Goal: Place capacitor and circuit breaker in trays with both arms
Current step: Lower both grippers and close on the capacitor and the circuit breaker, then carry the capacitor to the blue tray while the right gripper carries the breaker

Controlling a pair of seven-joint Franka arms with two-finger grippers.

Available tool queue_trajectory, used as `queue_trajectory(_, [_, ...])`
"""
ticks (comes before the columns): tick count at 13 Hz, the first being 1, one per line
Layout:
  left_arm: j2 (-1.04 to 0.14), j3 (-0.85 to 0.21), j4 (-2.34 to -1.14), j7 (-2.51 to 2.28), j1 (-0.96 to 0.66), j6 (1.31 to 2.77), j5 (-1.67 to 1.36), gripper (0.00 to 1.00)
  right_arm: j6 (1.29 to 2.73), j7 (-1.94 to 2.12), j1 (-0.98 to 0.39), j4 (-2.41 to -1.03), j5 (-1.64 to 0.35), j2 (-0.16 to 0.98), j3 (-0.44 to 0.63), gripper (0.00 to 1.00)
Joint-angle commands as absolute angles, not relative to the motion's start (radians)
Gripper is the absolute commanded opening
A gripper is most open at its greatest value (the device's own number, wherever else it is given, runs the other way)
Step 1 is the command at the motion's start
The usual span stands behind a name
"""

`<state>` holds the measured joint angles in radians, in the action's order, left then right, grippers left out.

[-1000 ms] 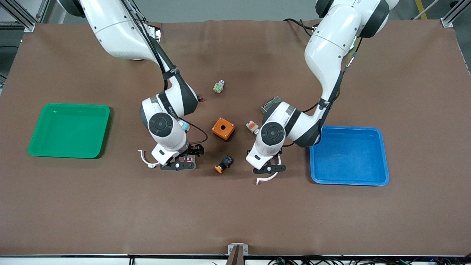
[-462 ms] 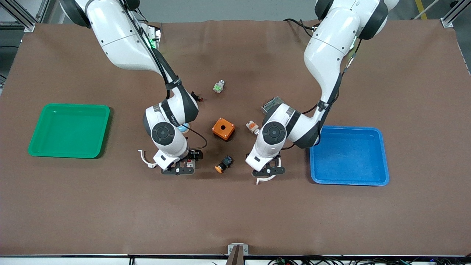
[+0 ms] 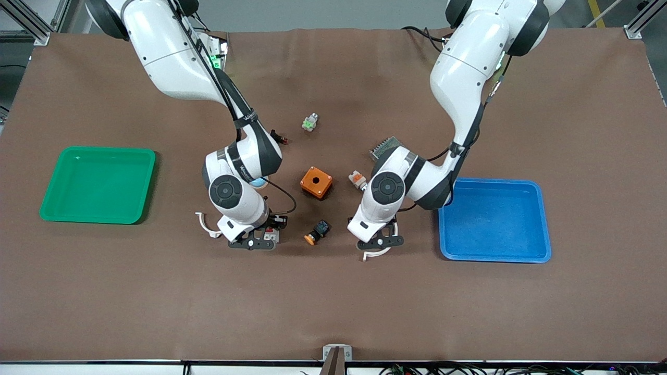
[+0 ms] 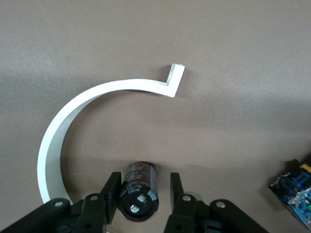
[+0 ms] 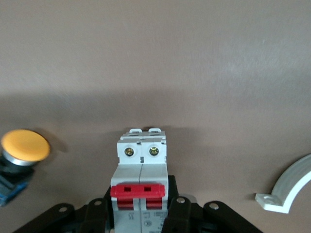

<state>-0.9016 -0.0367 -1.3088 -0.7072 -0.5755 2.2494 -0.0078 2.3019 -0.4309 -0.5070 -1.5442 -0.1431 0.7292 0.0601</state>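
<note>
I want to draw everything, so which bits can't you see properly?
- Front view: capacitor hidden under left gripper.
- Right wrist view: circuit breaker partly cut by the edge.
- Front view: grey finned part half hidden by left arm.

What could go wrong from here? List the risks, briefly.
1. The capacitor sits off-centre in the left end effector, against one finger with a gap to the other. Closing may roll or tip it.
2. The right end effector clamps only one end of the circuit breaker, so the protruding body could pivot or slip when lifted.
</note>
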Motion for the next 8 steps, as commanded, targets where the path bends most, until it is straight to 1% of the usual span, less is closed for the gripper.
queue_trajectory(1, [-0.913,-0.028,-1.293,-0.724,-0.591,2.250,-0.015,0.47,2.174,-0.434,-0.459,-1.540,-0.155,0.622,0.061,0.17])
queue_trajectory(2, [-0.916,-0.029,-1.293,-0.723,-0.591,2.250,-0.017,0.47,2.076,-0.428,-0.430,-1.542,-0.152,0.568,0.075,0.17])
queue_trajectory(4, [-0.916,-0.028,-1.295,-0.724,-0.591,2.249,-0.017,0.47,1.933,-0.385,-0.413,-1.567,-0.007,0.494,0.107,0.17])
queue_trajectory(7, [-0.916,-0.029,-1.299,-0.726,-0.591,2.247,-0.018,0.45,1.916,-0.278,-0.322,-1.705,0.009,0.372,0.113,0.15])
queue_trajectory(8, [-0.916,-0.029,-1.299,-0.726,-0.591,2.244,-0.018,0.43,1.910,-0.234,-0.280,-1.736,0.009,0.345,0.114,0.15])
